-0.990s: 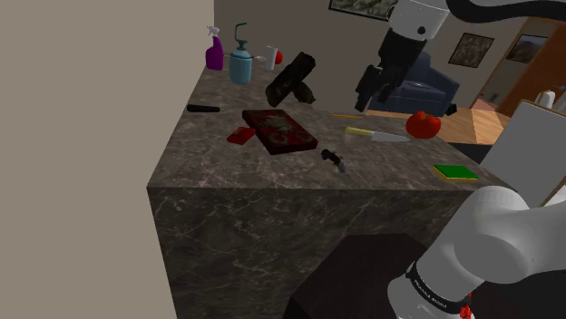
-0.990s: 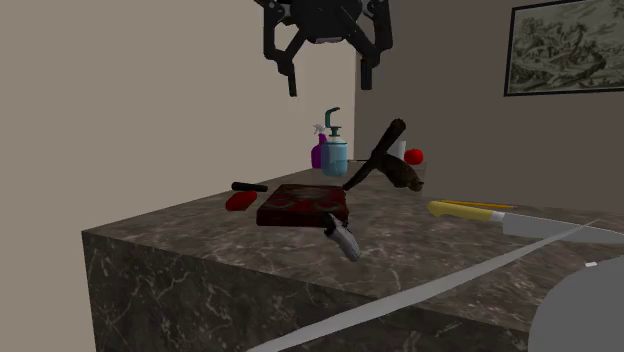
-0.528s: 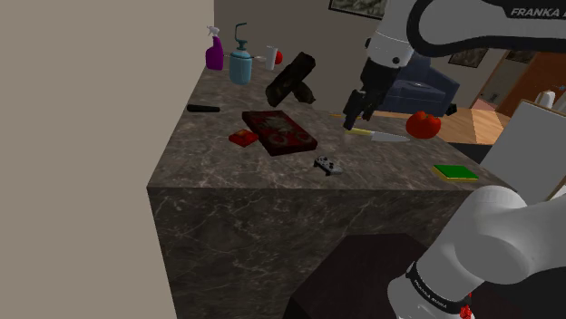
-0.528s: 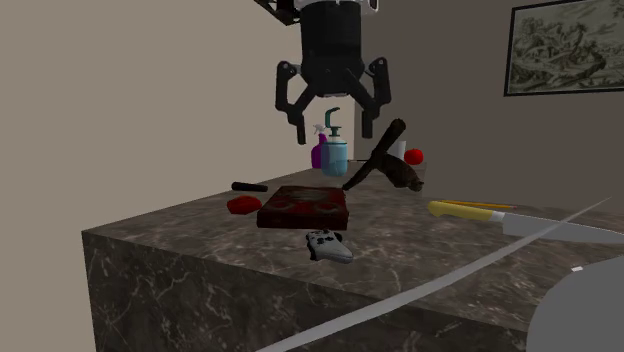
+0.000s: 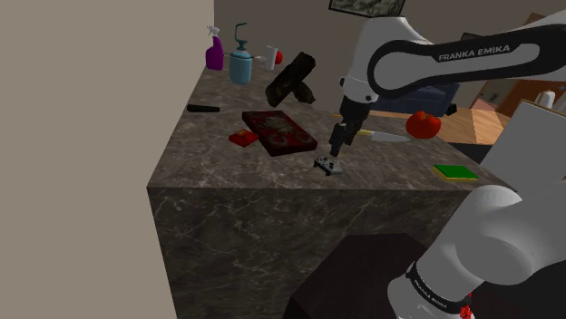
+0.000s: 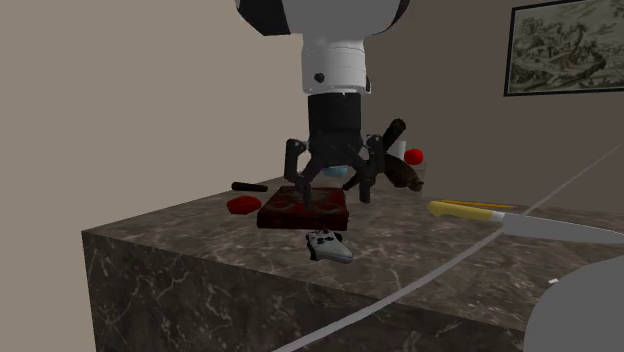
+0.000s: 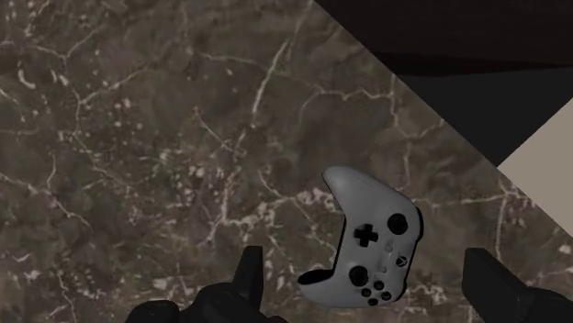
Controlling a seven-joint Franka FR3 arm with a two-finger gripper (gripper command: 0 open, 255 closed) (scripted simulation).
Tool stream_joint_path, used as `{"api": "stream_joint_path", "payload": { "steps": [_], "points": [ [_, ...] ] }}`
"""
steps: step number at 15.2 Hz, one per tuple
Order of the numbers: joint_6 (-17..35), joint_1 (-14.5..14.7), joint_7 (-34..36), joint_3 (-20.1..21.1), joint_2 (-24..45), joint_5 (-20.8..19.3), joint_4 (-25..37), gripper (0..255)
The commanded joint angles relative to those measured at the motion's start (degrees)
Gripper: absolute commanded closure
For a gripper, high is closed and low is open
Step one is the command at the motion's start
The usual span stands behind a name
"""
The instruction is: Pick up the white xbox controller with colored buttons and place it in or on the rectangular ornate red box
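Note:
A pale grey xbox controller (image 5: 326, 166) (image 6: 328, 246) lies flat on the dark marble counter (image 5: 209, 149), close to its front edge. In the wrist view the controller (image 7: 367, 240) shows dark buttons and sticks. The ornate red rectangular box (image 5: 279, 131) (image 6: 303, 206) lies flat just behind it, toward the wall. My black gripper (image 5: 337, 143) (image 6: 333, 192) (image 7: 367, 286) hangs open a short way above the controller, pointing down. Its fingers (image 7: 248, 275) straddle the controller without touching it.
A purple spray bottle (image 5: 214, 50) and a blue pump bottle (image 5: 240, 62) stand at the back. A dark object (image 5: 290, 80) leans behind the box. A yellow-handled knife (image 5: 376, 136), a red fruit (image 5: 423, 124), a green sponge (image 5: 454, 171) and a small red item (image 5: 241, 138) also lie there.
The arm has come down from high above the counter to just over the controller. The controller, tipped on edge a second ago, now lies flat.

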Motion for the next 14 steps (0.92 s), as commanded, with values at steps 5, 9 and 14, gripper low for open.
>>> {"api": "stream_joint_path", "payload": {
  "steps": [5,9,14],
  "points": [
    [5.13,-0.07,-0.77,-0.69,2.09,-0.32,-3.38,0],
    [7.41,-0.14,-0.73,-0.83,2.94,-0.47,-4.81,0],
    [7.41,-0.14,-0.73,-0.83,2.94,-0.47,-4.8,0]
  ]
}}
